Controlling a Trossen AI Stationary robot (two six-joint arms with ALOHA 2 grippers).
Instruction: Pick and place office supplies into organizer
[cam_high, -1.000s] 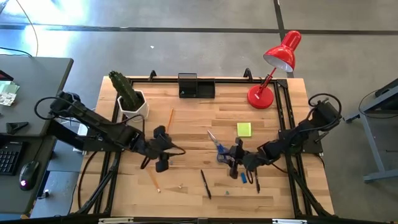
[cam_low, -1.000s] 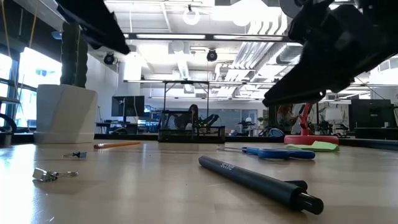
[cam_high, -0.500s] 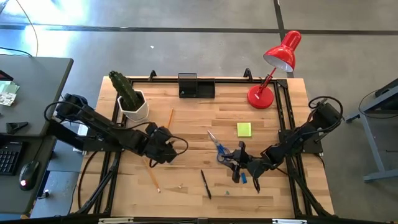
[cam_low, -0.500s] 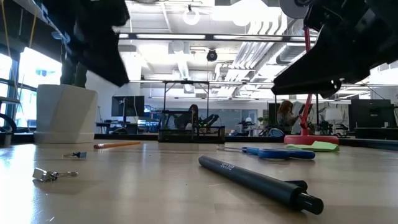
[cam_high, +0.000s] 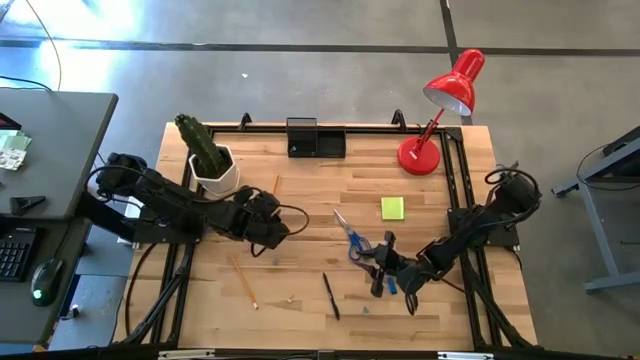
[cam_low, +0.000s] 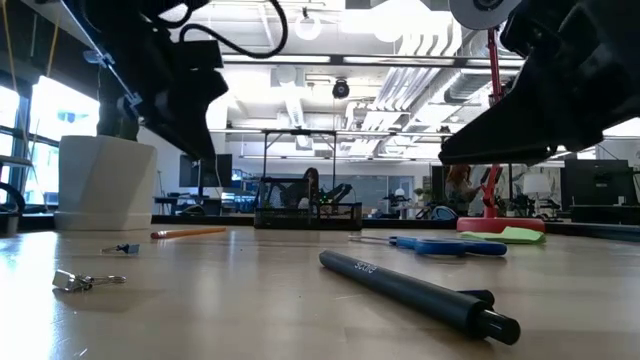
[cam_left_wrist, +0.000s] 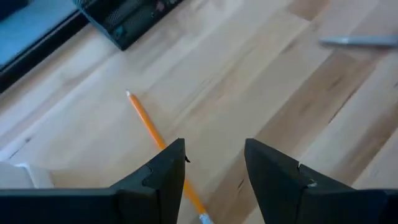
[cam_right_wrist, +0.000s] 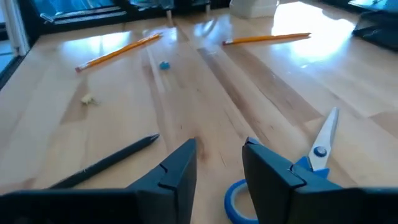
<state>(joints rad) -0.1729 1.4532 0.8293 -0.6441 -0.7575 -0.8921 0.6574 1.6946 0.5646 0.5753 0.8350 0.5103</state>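
In the high view my left gripper (cam_high: 268, 212) hovers open just right of the cactus pot, over the near end of an orange pencil (cam_high: 273, 188). In its wrist view the pencil (cam_left_wrist: 155, 134) lies flat on the table, running past one finger toward the black organizer (cam_left_wrist: 124, 18). My right gripper (cam_high: 378, 265) is open above the table, beside the handles of the blue-handled scissors (cam_high: 352, 237). In its wrist view the scissors (cam_right_wrist: 311, 162) and a black pen (cam_right_wrist: 106, 163) lie flat on either side of the fingers. The organizer (cam_high: 315, 138) stands at the far edge.
A yellow-green sticky pad (cam_high: 392, 208) lies near the red lamp (cam_high: 440, 100). A second pencil (cam_high: 243, 282), a pen (cam_high: 330, 296), a tiny blue eraser (cam_right_wrist: 164, 65) and a small clip (cam_low: 80, 282) lie on the near half. The white cactus pot (cam_high: 213, 168) stands close to my left arm.
My left gripper has moved toward the far edge and a little to the right, from near the second pencil to over the near end of the far pencil. My right gripper has shifted slightly beside the scissors. No object has moved.
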